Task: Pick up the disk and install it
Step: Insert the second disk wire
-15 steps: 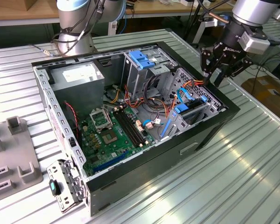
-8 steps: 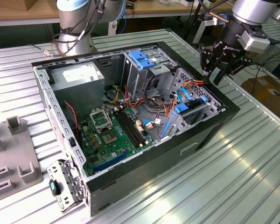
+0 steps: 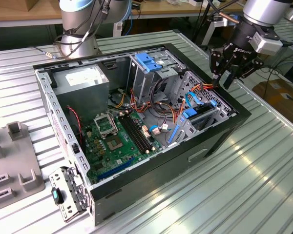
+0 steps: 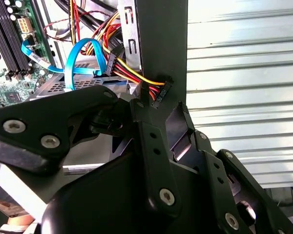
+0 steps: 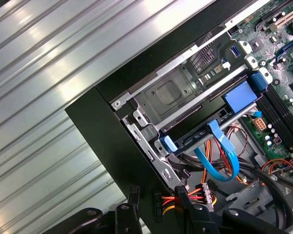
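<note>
Your gripper (image 3: pixel 228 78) hovers over PC case (image 3: pixel 224 127) rim at approx 2 o'clock, fingers narrow, holding nothing. Disk (image 3: pixel 201 117) sits in the bay just inside; open bench (image 3: pixel 263 165) beyond rim.

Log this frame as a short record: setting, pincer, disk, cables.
setting: open black computer case on a ribbed metal table
pincer: black pincer above the case wall at the exterior view's right, beside the drive bay
disk: blue-framed silver-grey hard drive, apparently seated in that bay
cables: light blue flat cable looped nearby; red, yellow and black wire bundle close to the pincer
</note>
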Robot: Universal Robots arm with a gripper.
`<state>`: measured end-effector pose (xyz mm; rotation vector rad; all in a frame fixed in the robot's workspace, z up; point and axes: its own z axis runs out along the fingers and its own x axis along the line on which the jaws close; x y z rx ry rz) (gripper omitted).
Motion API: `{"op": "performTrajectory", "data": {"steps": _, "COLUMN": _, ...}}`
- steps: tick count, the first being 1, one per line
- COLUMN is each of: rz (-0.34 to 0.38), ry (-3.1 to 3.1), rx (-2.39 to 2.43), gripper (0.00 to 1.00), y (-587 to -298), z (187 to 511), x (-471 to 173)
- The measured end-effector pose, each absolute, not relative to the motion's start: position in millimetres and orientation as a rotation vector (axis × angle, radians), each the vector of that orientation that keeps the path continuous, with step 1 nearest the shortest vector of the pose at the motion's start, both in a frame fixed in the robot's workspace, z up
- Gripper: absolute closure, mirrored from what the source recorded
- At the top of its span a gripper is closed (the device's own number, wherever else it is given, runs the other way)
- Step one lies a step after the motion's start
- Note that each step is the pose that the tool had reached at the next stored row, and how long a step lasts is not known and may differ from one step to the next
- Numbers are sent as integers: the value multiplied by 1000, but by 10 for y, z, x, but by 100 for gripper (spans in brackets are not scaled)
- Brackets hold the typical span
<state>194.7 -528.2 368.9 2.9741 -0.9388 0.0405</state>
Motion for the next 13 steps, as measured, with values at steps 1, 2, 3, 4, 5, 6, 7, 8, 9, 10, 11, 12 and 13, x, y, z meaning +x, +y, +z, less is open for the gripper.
{"op": "performTrajectory", "data": {"steps": 1, "rz": 41, "ry": -939, "rx": 2974, "gripper": 60, "y": -5282, "z": 3689, "x": 1948}}
{"op": "performTrajectory", "data": {"steps": 2, "rz": 41, "ry": -939, "rx": 2974, "gripper": 66, "y": -5282, "z": 3689, "x": 1948}}
{"op": "performTrajectory", "data": {"steps": 3, "rz": 41, "ry": -939, "rx": 2974, "gripper": 73, "y": -5282, "z": 3689, "x": 1948}}
{"op": "performTrajectory", "data": {"steps": 4, "rz": 41, "ry": -939, "rx": 2974, "gripper": 79, "y": -5282, "z": 3689, "x": 1948}}
{"op": "performTrajectory", "data": {"steps": 5, "rz": 41, "ry": -939, "rx": 2974, "gripper": 79, "y": -5282, "z": 3689, "x": 1948}}
{"op": "performTrajectory", "data": {"steps": 6, "rz": 41, "ry": -939, "rx": 2974, "gripper": 79, "y": -5282, "z": 3689, "x": 1947}}
{"op": "performTrajectory", "data": {"steps": 7, "rz": 41, "ry": -939, "rx": 2974, "gripper": 79, "y": -5282, "z": 3689, "x": 1947}}
{"op": "performTrajectory", "data": {"steps": 8, "rz": 41, "ry": -939, "rx": 2974, "gripper": 79, "y": -5282, "z": 3689, "x": 1948}}
{"op": "performTrajectory", "data": {"steps": 9, "rz": 40, "ry": -939, "rx": 2975, "gripper": 79, "y": -5282, "z": 3690, "x": 1947}}
{"op": "performTrajectory", "data": {"steps": 10, "rz": 40, "ry": -938, "rx": 2977, "gripper": 79, "y": -5282, "z": 3690, "x": 1948}}
{"op": "performTrajectory", "data": {"steps": 11, "rz": 38, "ry": -937, "rx": 2979, "gripper": 79, "y": -5282, "z": 3690, "x": 1948}}
{"op": "performTrajectory", "data": {"steps": 12, "rz": 38, "ry": -936, "rx": 2982, "gripper": 79, "y": -5281, "z": 3689, "x": 1948}}
{"op": "performTrajectory", "data": {"steps": 13, "rz": 37, "ry": -935, "rx": 2983, "gripper": 79, "y": -5281, "z": 3689, "x": 1948}}
